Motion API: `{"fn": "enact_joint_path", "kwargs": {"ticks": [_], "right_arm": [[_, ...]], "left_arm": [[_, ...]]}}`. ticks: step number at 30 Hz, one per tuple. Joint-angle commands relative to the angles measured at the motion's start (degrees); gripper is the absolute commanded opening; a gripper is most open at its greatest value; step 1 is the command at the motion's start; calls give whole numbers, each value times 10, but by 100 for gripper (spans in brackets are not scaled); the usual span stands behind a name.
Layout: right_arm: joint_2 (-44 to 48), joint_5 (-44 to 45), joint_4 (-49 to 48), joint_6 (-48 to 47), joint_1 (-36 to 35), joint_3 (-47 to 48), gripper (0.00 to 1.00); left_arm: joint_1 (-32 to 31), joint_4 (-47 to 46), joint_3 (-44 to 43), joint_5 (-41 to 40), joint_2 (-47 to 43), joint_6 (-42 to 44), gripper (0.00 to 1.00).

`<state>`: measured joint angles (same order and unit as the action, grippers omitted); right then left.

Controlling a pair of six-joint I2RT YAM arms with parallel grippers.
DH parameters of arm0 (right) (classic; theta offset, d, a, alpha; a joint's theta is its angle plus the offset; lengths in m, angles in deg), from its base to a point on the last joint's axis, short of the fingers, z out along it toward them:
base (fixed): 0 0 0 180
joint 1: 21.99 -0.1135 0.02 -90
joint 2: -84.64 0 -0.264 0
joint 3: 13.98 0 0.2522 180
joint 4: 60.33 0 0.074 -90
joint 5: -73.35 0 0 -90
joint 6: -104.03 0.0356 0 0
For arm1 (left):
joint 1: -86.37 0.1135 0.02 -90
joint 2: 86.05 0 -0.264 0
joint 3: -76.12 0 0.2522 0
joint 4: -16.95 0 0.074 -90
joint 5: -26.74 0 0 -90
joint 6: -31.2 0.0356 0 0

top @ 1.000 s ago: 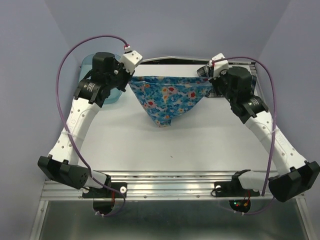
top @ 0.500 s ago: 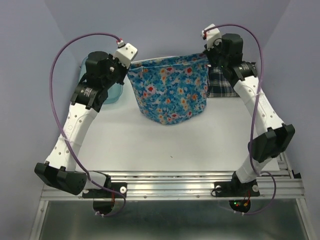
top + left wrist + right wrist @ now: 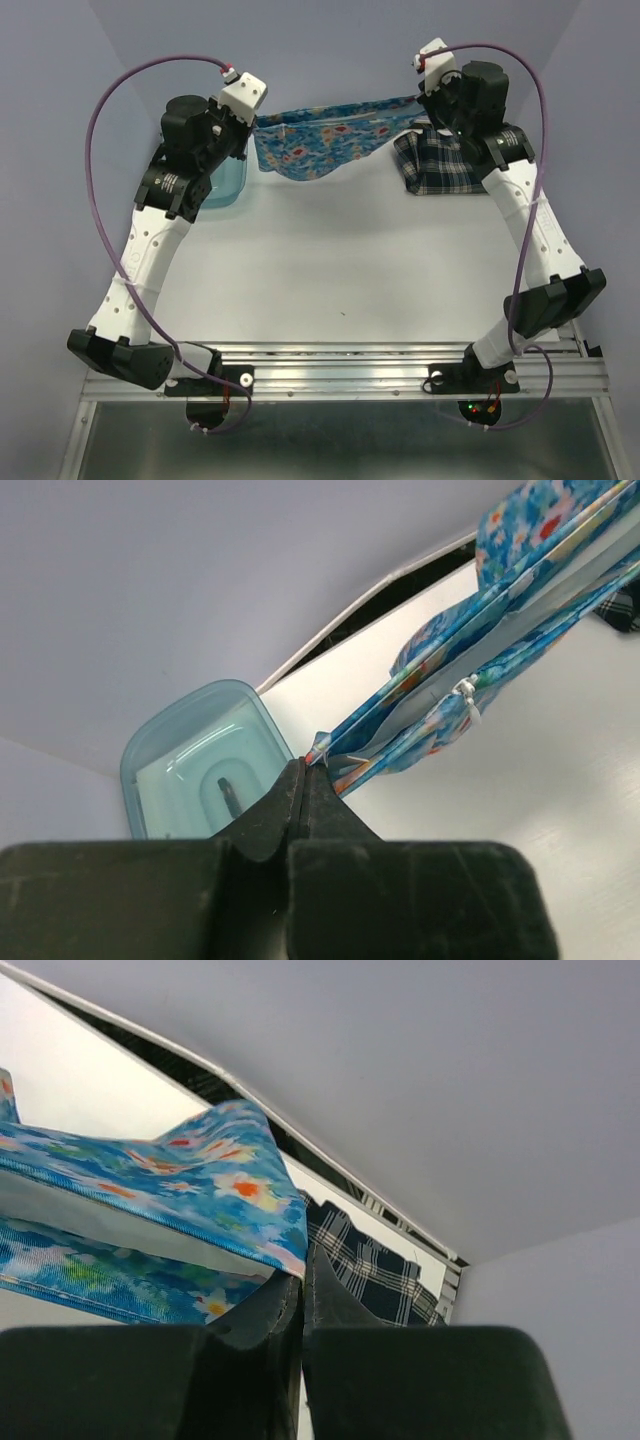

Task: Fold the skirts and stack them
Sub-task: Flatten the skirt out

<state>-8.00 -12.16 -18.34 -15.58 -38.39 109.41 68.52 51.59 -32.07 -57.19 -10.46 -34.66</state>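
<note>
The blue floral skirt [image 3: 318,140] is held up in a shallow sag between the two grippers, starting just right of the teal bin [image 3: 175,765] and stretching away from it. Its cloth is bright blue, scattered with white, red and yellow flowers. Edge-on it shows doubled layers with a pale lining between them. Whether its lowest fold touches the table [image 3: 330,270] cannot be told. The left gripper [image 3: 305,770] is pinched tight on the corner nearest the bin. The right gripper [image 3: 303,1265] is clamped on the opposite corner, well apart from the bin. The navy-and-white plaid skirt [image 3: 440,165] lies rumpled on the table, far right of the bin.
</note>
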Motion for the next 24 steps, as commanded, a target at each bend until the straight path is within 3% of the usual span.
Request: {"fn": "enact_joint_path", "kwargs": {"ticks": [1, 8, 17, 20, 21, 24], "right_arm": [[36, 69, 12, -25, 42, -1, 1], [-6, 75, 18, -27, 42, 63, 1], [-143, 73, -7, -22, 47, 143, 1], [-213, 77, -7, -22, 47, 206, 1], [-231, 82, -7, -24, 47, 260, 1], [-293, 88, -11, -23, 47, 339, 1]], "left_arm": [[28, 21, -25, -63, -41, -6, 0], [28, 27, -72, -33, 2, -23, 0], [28, -1, -95, 4, 125, -55, 0], [28, 16, -179, -13, 203, -44, 0], [33, 39, -257, -26, 251, -45, 0], [47, 50, -366, -24, 305, -57, 0]]}}
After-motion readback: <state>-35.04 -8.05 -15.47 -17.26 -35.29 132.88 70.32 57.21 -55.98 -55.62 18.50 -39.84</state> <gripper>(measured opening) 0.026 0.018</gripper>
